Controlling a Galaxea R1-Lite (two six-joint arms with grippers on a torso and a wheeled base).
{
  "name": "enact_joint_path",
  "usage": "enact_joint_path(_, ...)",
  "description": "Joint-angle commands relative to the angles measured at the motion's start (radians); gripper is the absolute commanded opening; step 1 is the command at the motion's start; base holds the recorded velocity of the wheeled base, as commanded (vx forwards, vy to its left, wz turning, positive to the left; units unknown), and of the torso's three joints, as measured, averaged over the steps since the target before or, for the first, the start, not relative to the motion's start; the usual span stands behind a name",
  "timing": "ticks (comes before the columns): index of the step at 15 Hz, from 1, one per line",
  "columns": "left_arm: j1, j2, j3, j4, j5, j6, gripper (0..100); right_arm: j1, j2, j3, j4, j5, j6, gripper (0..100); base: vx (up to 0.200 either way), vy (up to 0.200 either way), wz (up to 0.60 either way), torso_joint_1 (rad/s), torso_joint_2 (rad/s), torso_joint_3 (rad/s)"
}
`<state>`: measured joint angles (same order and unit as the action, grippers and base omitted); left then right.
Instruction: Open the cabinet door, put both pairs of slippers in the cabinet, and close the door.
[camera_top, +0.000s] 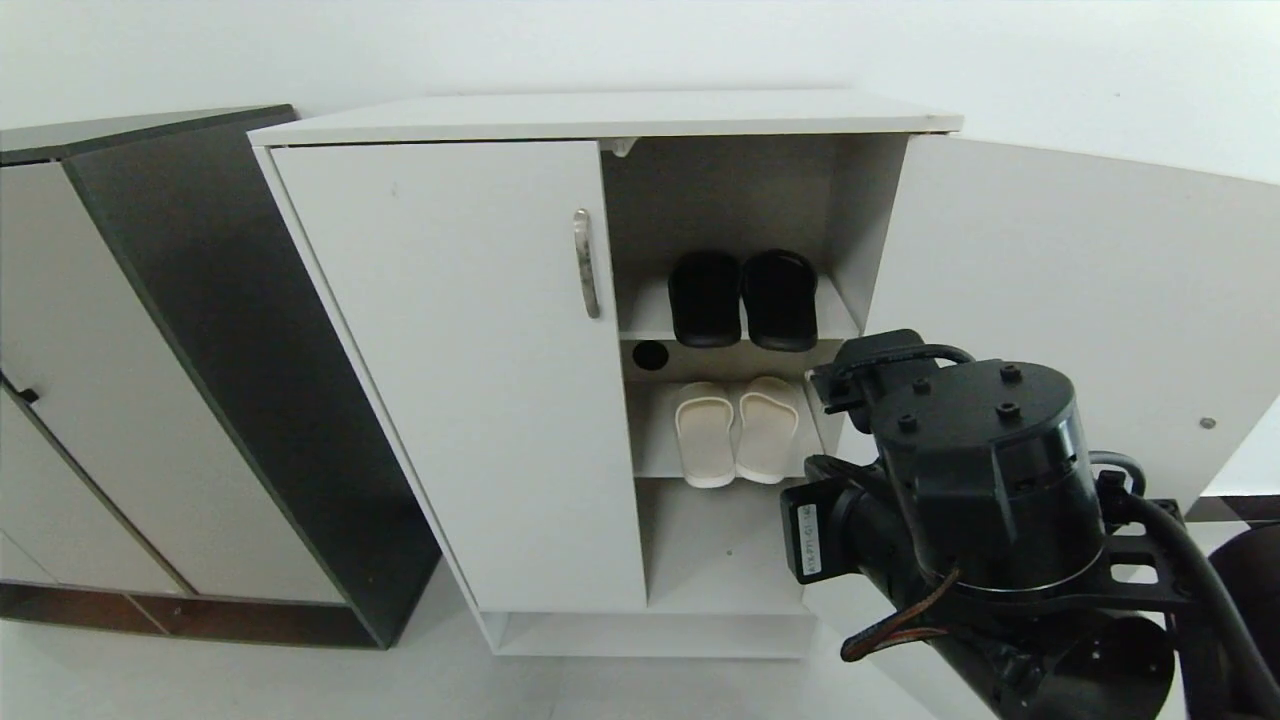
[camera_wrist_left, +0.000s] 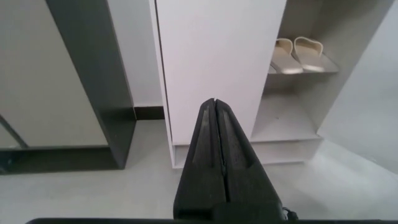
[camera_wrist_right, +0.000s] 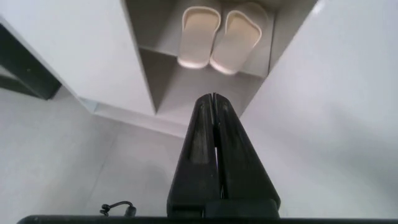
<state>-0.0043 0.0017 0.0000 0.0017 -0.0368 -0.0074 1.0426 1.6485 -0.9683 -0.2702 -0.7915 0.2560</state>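
We fear the open door (camera_top: 1050, 300) snags the overhanging white slippers (camera_top: 738, 432) when the clenched, empty right end effector (camera_wrist_right: 215, 99) pushes it shut.

wall (camera_top: 640, 40): plain white, behind all the furniture | floor (camera_top: 250, 680): smooth, light grey | side cupboard (camera_top: 230, 380): on the left, against the wall, dark grey top and side | cupboard doors (camera_top: 70, 450): pale, shut, small dark handle | bottom strip (camera_top: 150, 612): dark brown | skirting board (camera_wrist_left: 148, 113): dark, low on wall | light: soft, even
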Motion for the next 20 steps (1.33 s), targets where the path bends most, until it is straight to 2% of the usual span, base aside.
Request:
enact_joint_path(1,0.000,0.000,0.000,0.000,0.000,0.000,0,-0.001,-0.006,0.003,0.000,0.000,0.000,0,-0.200,0.000,0.00,0.007,0.02,-0.002)
enact_joint_path(6,0.000,0.000,0.000,0.000,0.000,-0.003,0,-0.006,-0.006,0.008,0.000,0.000,0.000,0,-0.200,0.000,0.00,0.004,0.00,0.001)
enact_joint_path(16,0.000,0.000,0.000,0.000,0.002,-0.003,0,-0.006,0.001,0.023,-0.027,0.000,0.000,0,0.000,0.000,0.00,0.000,0.00,0.000)
enact_joint_path(20,0.000,0.000,0.000,0.000,0.002,-0.003,0,-0.006,0.007,0.023,-0.027,0.001,0.000,0,0.000,0.000,0.00,0.018,-0.22,-0.308)
